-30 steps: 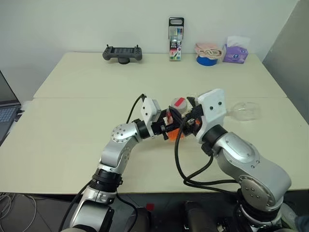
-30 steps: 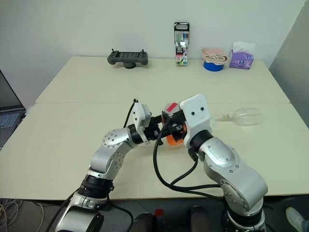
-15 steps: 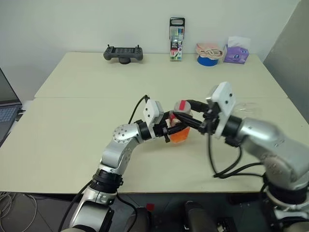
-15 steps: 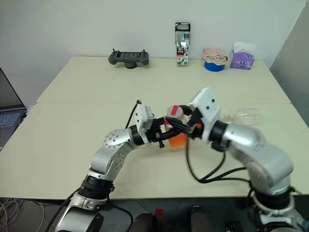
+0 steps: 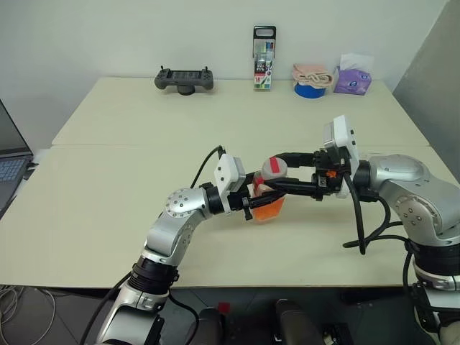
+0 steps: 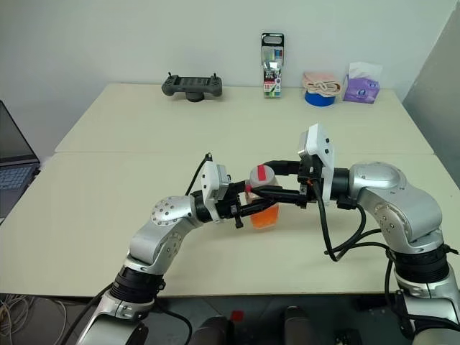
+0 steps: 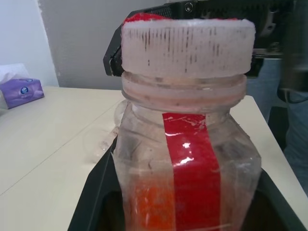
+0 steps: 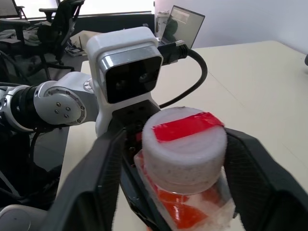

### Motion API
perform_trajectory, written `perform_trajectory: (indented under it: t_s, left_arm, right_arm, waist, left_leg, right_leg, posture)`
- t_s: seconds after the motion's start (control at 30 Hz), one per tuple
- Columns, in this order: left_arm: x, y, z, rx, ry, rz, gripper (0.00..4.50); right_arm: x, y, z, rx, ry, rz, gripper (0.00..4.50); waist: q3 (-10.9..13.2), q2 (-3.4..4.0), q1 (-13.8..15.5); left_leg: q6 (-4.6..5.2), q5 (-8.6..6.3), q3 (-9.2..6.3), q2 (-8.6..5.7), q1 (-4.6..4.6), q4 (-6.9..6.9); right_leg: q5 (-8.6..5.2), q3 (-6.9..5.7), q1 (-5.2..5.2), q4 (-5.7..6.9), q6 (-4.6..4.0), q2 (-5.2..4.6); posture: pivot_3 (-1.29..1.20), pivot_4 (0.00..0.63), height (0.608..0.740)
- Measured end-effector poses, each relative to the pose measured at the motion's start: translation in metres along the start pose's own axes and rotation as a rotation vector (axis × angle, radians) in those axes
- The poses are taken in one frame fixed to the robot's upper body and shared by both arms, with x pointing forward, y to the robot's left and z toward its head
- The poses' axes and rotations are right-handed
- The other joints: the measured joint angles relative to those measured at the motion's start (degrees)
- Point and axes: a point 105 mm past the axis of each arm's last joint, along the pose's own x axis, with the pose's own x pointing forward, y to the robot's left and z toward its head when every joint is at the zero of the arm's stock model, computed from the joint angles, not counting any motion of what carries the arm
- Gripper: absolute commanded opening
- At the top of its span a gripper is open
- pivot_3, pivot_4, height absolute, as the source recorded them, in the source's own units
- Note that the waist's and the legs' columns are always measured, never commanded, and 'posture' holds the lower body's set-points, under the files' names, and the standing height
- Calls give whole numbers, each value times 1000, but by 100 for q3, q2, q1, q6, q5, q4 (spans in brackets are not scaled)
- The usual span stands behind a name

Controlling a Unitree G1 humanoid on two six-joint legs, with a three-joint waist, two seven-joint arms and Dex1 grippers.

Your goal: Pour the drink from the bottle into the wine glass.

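Observation:
The bottle (image 5: 270, 195) is small, clear and squarish, with a red strip and a pale cap (image 8: 185, 139). It stands upright just above the table at mid-front. The orange drink (image 5: 269, 210) fills its lower part. My left gripper (image 5: 264, 206) reaches in from the left and is shut on the bottle's body. My right gripper (image 5: 276, 172) comes in level from the right and stands open, one finger on each side of the cap with a small gap at each. In the left wrist view a clear glass shape, apparently the wine glass (image 7: 102, 140), lies on the table behind the bottle.
Along the table's far edge stand a black controller (image 5: 183, 77), a tall marker pack (image 5: 262, 59), a blue tape roll (image 5: 309, 89) with a pink cloth on it, and a purple tissue pack (image 5: 351, 80). A laptop (image 5: 8, 169) sits at the left edge.
My right arm has swung out to the right and its wrist has turned, so the gripper now points level at the cap with its fingers spread less wide. The left gripper and bottle have stayed put.

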Motion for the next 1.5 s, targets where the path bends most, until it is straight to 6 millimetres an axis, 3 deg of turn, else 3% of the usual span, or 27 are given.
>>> perform_trajectory:
  t_s: [0.37,0.6,0.77,1.17,1.5]
  left_arm:
    - [-1,5,-6,-19,18,30,1691]
    - [0,8,-7,-22,19,30,1691]
    - [0,8,-7,-23,21,31,1691]
    - [0,8,-7,-23,21,34,1691]
    - [-1,10,-7,-21,22,49,1691]
  right_arm:
    - [6,-9,11,-76,-36,-166,3534]
    - [14,-3,18,-54,-66,-225,3534]
    - [17,-2,17,-8,-65,-258,4500]
    - [18,-13,0,-20,48,-332,4500]
    - [26,-25,4,-19,-5,-384,4500]
  waist:
    - [0,0,-1]
    - [0,0,-4]
    - [0,0,-4]
    - [0,0,-6]
    - [0,0,-8]
  left_leg:
    - [-1,1,-1,0,-1,0]
    - [-1,0,-1,0,0,0]
    - [-1,0,0,0,0,0]
    - [-1,0,1,0,0,-1]
    - [-1,0,0,0,-1,-1]
  right_leg:
    - [0,0,-1,2,-1,0]
    - [2,1,-3,4,-3,0]
    - [2,2,-2,2,-3,0]
    - [0,1,-3,3,0,1]
    - [4,1,-4,2,-7,1]
  posture:
    - [0,150,740]
    - [0,150,740]
    - [0,150,740]
    - [0,150,740]
    - [0,150,740]
